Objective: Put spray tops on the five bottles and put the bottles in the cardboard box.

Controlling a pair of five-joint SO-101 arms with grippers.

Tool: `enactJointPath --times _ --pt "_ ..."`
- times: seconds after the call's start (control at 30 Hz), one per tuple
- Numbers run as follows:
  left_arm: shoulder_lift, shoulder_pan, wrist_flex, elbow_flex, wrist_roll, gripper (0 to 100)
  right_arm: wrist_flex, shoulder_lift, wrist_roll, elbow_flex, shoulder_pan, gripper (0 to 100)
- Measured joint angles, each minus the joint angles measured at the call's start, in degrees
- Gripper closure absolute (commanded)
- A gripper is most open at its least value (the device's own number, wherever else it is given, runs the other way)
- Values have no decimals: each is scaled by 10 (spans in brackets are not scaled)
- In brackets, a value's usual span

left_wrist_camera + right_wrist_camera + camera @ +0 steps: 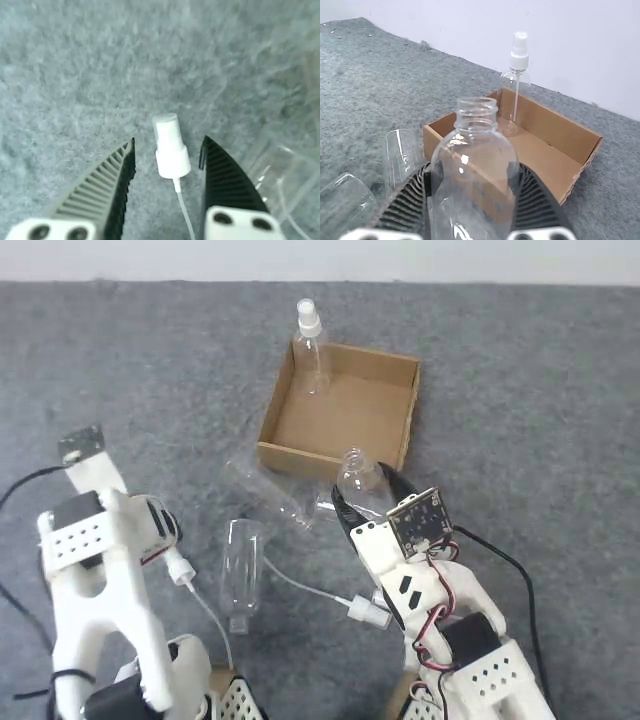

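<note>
My right gripper [371,496] [471,192] is shut on an uncapped clear bottle [357,478] [472,165], held upright just in front of the cardboard box [342,412] [551,141]. A bottle with a spray top [310,345] [517,75] stands in the box's far corner. My left gripper [168,146] is open low over the carpet, its fingers on either side of a white spray top [170,149] [180,568] without touching it. A second spray top [368,611] with its tube lies beside the right arm.
Three capless bottles lie on the grey carpet: one [242,575] between the arms, one [272,492] in front of the box, one partly hidden beneath the right gripper. In the right wrist view two of them show as a bottle [402,156] and a second bottle [342,202] beside the fingers. A white wall stands behind the box.
</note>
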Motion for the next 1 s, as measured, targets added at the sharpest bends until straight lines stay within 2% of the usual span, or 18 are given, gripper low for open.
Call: enactJointPath --times 0.33,0.6,0.93,1.0 --pt "0 -1 -155 116 -9 805 0 0 0 11 0 988" --pt "34 42 -174 132 -11 810 0 0 0 11 0 988" --pt "110 48 -174 93 -10 981 0 0 0 11 0 988" --pt "110 48 -176 92 -10 990 0 0 0 11 0 988"
